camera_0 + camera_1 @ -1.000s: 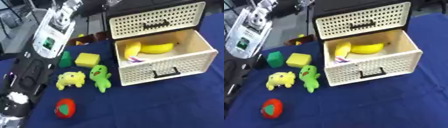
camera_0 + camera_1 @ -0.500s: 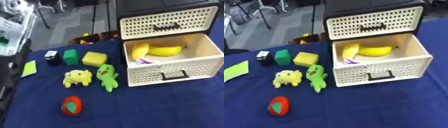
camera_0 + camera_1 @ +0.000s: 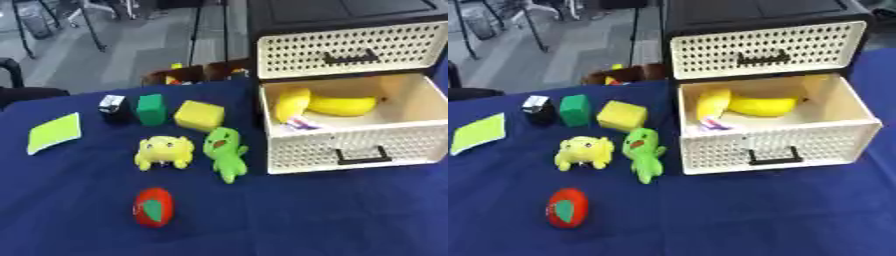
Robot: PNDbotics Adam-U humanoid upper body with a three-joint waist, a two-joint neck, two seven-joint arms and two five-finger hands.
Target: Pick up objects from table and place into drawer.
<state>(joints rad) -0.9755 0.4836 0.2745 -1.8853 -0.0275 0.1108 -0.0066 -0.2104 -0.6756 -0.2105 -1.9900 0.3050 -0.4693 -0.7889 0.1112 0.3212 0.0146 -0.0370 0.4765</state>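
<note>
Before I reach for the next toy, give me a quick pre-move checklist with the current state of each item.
1. Lower drawer open: ok, pulled out, its top uncovered.
2. Room in the drawer: ok, the banana and a small item lie toward the back left; bare floor shows at the right.
3. Toys reachable on the table: ok, the green plush, yellow plush and red toy lie apart from one another.
4. Nearest candidate: ok, the green plush lies just left of the drawer front.
5. Robot hand positions: cannot tell, neither shows in either view.
6. Upper drawer shut: ok.
</note>
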